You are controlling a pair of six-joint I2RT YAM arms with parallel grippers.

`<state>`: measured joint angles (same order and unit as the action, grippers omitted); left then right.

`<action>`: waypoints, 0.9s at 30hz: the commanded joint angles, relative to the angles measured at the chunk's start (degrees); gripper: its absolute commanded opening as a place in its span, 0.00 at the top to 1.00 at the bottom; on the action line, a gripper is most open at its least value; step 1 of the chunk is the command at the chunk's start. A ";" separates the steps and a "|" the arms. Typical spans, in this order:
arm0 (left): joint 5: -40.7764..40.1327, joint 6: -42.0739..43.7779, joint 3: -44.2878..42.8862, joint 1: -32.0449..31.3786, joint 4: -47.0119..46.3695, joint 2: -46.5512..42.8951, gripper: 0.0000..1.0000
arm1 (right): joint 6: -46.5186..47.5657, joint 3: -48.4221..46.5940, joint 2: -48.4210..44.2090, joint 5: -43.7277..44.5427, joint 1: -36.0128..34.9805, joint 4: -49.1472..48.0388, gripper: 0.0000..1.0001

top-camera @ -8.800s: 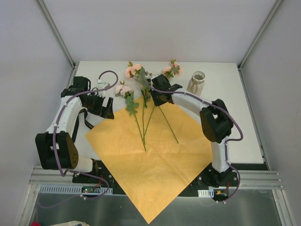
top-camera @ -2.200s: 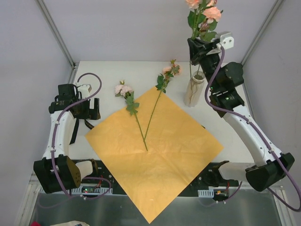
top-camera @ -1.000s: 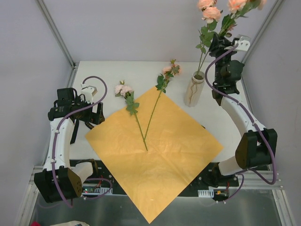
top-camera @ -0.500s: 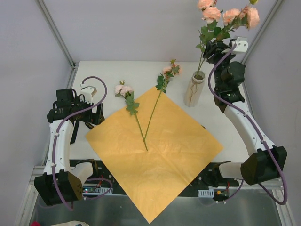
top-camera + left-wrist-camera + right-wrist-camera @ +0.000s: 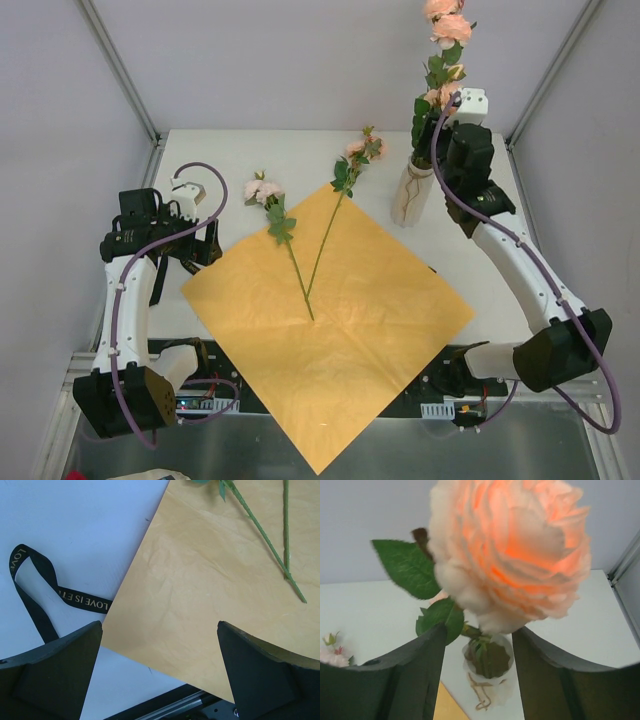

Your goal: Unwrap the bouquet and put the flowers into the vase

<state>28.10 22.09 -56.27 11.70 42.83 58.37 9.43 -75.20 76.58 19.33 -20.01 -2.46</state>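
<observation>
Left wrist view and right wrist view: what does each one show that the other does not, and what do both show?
Only the left wrist view shows the black ribbon and two green stems lying on the orange paper. Only the right wrist view shows the vase with a peach rose standing in it. Both show that paper and the white table.

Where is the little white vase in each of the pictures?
Top external: the vase stands at the far right of the table, just past the orange paper.
Left wrist: not in it; only the paper, a black ribbon and green stems.
Right wrist: bottom middle, under the big rose.
Shared landmark: the orange paper, whose corner peeks in beside the vase.
</observation>
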 commanded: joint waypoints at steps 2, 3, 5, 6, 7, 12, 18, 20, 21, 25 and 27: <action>1.87 -0.02 -0.86 0.16 1.03 -0.71 0.01 | 1.98 0.40 -6.34 1.06 -6.96 -0.62 0.43; 1.87 -0.29 -0.95 0.07 0.94 -0.45 0.01 | 2.52 0.66 -6.70 0.80 -8.63 -0.62 0.42; 1.96 -0.82 -1.39 0.07 0.94 -0.27 0.01 | 4.01 0.84 -6.79 0.70 -14.51 -0.36 0.42; 1.87 -0.99 -1.47 0.16 0.94 0.07 0.01 | 4.89 0.67 -6.36 0.97 -16.53 0.26 0.42; 1.70 -1.17 -1.65 0.07 0.94 0.17 0.01 | 4.89 0.49 -5.74 0.88 -20.47 1.91 0.42; 1.26 -1.61 -1.91 0.07 0.94 0.78 0.01 | 0.78 -1.09 4.88 -0.95 -30.07 7.28 0.42; 0.56 -1.43 -1.82 0.16 1.38 -0.18 0.01 | -3.45 -7.14 21.22 -19.92 -30.97 8.16 0.42; 0.38 -1.43 -1.91 0.16 1.38 -0.10 0.01 | -3.11 -12.57 27.90 -27.66 -30.79 10.18 0.42; 0.29 -1.35 -1.91 0.16 1.38 -0.10 0.01 | -2.76 -14.87 32.36 -29.25 -30.70 12.98 0.43; 0.20 -1.08 -1.74 0.16 1.38 0.43 0.01 | -1.26 -22.53 40.39 -31.20 -30.62 17.92 0.43; 0.38 -0.91 -1.56 0.07 1.38 0.60 0.01 | -0.64 -24.46 43.03 -30.41 -30.44 18.45 0.43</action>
<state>28.21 20.99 -56.31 11.70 43.33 59.09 7.97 -93.41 117.43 -6.83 -50.81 12.36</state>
